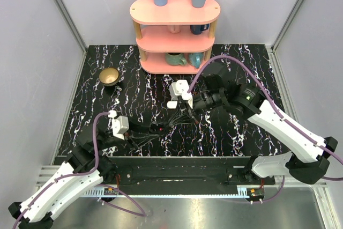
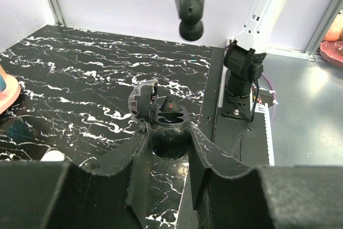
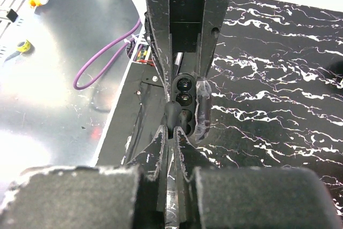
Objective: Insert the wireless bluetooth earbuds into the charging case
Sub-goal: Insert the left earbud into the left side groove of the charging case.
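The charging case [image 2: 169,132] is black, not white. It stands open between my left gripper's [image 2: 168,142] jaws, with its lid [image 2: 141,101] tipped up to the left and a red light inside. My left gripper [image 1: 146,130] is shut on its body near the table's front edge. My right gripper [image 3: 173,132] is shut on a small dark earbud [image 3: 173,117] and holds it just over the case's wells [image 3: 184,98]. From the left wrist view the earbud [image 2: 191,27] hangs above the case. I cannot make out a second earbud. No white earbuds show.
A pink three-tier shelf [image 1: 174,12] with blue cups stands at the back centre. A gold bowl [image 1: 109,76] sits at the back left. Purple cables loop from both wrists. The black base plate [image 1: 177,170] and a metal apron lie at the near edge.
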`<state>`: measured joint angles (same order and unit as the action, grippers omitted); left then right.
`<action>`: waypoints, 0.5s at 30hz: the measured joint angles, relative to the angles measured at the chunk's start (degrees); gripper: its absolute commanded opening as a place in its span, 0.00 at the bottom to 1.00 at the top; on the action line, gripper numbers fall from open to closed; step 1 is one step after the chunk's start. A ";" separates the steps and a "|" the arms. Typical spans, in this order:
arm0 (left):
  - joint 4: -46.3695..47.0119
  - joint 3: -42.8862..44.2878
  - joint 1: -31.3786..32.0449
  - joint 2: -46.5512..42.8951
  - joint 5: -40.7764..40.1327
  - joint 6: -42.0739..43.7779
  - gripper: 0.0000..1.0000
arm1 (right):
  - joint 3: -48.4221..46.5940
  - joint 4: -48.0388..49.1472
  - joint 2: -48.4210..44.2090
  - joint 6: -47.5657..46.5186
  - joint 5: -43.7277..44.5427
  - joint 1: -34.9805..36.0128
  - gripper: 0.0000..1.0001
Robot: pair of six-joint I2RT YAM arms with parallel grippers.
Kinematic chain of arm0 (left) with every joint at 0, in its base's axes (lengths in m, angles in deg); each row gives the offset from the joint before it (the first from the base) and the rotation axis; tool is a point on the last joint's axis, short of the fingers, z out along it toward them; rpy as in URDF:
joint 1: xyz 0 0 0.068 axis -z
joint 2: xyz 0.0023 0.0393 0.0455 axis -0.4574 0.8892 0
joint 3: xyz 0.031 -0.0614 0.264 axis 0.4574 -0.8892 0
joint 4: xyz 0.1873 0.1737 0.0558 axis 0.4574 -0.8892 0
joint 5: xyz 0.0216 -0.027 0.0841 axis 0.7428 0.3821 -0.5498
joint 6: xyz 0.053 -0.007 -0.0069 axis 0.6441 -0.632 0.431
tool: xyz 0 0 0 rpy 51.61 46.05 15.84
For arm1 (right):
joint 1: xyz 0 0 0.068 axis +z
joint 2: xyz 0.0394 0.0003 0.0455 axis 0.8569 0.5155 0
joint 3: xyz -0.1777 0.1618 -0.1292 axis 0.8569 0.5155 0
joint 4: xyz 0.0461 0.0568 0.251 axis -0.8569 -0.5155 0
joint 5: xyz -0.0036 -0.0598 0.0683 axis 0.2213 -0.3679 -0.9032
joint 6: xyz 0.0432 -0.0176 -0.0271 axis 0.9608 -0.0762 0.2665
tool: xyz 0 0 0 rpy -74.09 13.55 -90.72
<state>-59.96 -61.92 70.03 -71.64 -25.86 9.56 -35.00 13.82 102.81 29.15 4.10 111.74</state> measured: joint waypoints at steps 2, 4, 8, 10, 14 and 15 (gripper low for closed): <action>0.59 0.00 0.00 0.00 0.83 -0.02 0.00 | -0.66 -0.44 0.76 -0.02 0.04 0.17 0.00; 0.96 0.00 0.00 0.00 1.44 -0.04 0.00 | -1.68 -0.94 2.05 -0.35 0.09 0.50 0.00; 1.22 0.15 0.00 1.07 2.19 -0.02 0.00 | -3.80 -2.56 4.98 -1.14 0.61 1.29 0.00; 1.29 0.24 0.00 1.64 2.43 -0.04 0.00 | -4.11 -3.06 5.92 -1.55 1.05 1.62 0.00; 1.57 0.26 0.00 1.86 2.60 -0.07 0.00 | -4.22 -4.22 6.34 -2.19 1.44 1.97 0.00; 1.75 0.26 0.00 1.86 2.60 -0.07 0.00 | -4.44 -4.50 6.38 -2.34 1.44 2.03 0.00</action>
<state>-58.21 -61.65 70.03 -69.79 -23.26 9.50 -39.44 9.32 109.19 26.81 5.54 113.77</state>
